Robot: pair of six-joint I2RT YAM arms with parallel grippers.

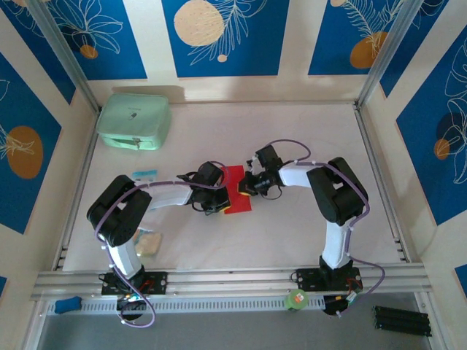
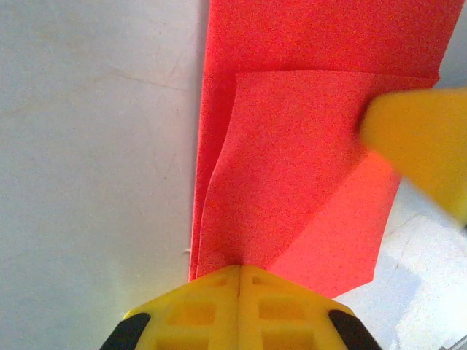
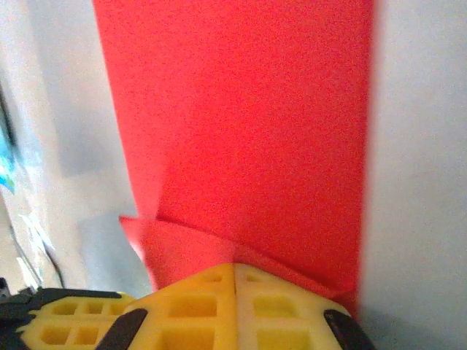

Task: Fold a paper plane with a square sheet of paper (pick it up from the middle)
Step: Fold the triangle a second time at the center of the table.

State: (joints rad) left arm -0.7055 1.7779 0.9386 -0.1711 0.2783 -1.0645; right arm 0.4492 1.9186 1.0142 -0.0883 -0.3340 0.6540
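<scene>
The square sheet of paper (image 1: 236, 176), bright red, lies mid-table folded into a narrow strip with a corner flap turned over. My left gripper (image 1: 223, 201) reaches it from the left and my right gripper (image 1: 246, 188) from the right, almost meeting over it. In the left wrist view the left gripper (image 2: 239, 268) is shut, its tips against the flap of the sheet (image 2: 306, 146). A yellow right fingertip (image 2: 419, 142) rests on the flap's far corner. The right gripper (image 3: 235, 266) is shut, its tips on a folded edge of the sheet (image 3: 248, 124). No paper plane is in view.
A mint-green case (image 1: 135, 122) stands at the back left. A small pale packet (image 1: 148, 243) lies by the left arm's base, and a small blue-white item (image 1: 144, 173) is behind the left arm. Metal rails (image 1: 233, 281) bound the table's near edge.
</scene>
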